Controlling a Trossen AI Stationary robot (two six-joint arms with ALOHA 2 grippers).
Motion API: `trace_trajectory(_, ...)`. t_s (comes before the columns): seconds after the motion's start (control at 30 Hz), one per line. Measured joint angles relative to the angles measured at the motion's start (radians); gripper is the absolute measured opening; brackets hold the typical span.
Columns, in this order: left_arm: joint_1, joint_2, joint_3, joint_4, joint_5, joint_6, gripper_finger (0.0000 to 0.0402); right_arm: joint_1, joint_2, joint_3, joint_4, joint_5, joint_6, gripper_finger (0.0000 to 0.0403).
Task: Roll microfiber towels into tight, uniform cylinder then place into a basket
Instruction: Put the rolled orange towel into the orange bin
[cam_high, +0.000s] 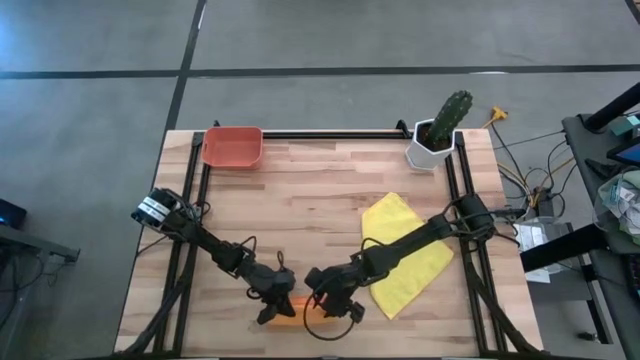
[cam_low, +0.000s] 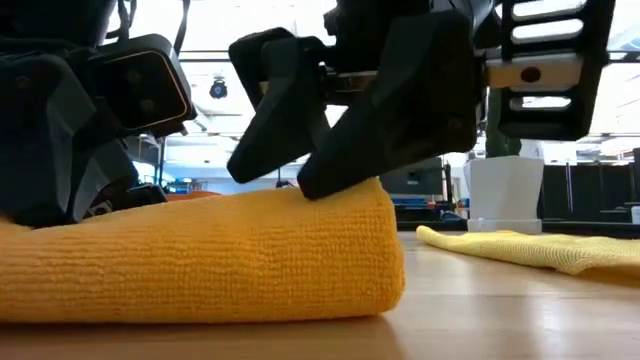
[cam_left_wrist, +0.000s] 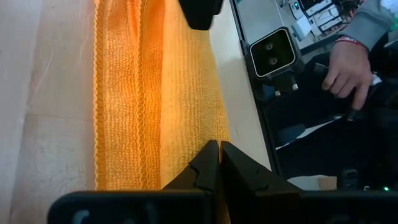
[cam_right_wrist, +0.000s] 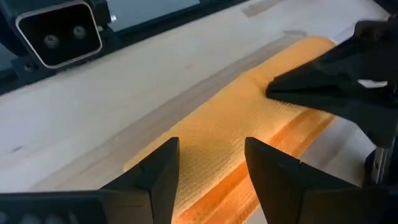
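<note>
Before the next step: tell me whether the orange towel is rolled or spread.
Rolled: the orange towel lies as a thick bundle with a rounded end on the table.

No text, label, brand or number can be read in any view — whatever markings may stand on the equipment beside the table are too small and blurred to make out.

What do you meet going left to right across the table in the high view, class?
Basket → left gripper → orange towel → right gripper → yellow towel → cactus pot.
</note>
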Motion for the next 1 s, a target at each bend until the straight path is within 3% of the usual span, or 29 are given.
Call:
trace_trajectory(0.37,0.0,-0.008,0.0,-0.001,0.003,0.0,0.0,0.0,0.082,0.0,0.006,0.043,0.061,0.0129)
trace_trajectory(0.53,0.0,-0.041,0.0,-0.001,0.004,-0.004,0.0,-0.004,0.084,0.0,-0.01,0.042,0.168,0.0089)
trace_trajectory(0.77,-0.001,-0.135,-0.005,-0.088,0.007,0.062,0.0008,-0.047,0.088,-0.005,-0.017,-0.076,0.374,0.0017)
trace_trajectory(1.0,0.0,-0.31,-0.005,-0.282,0.003,0.126,0.0055,-0.079,0.088,-0.016,-0.026,-0.138,0.417,0.0014)
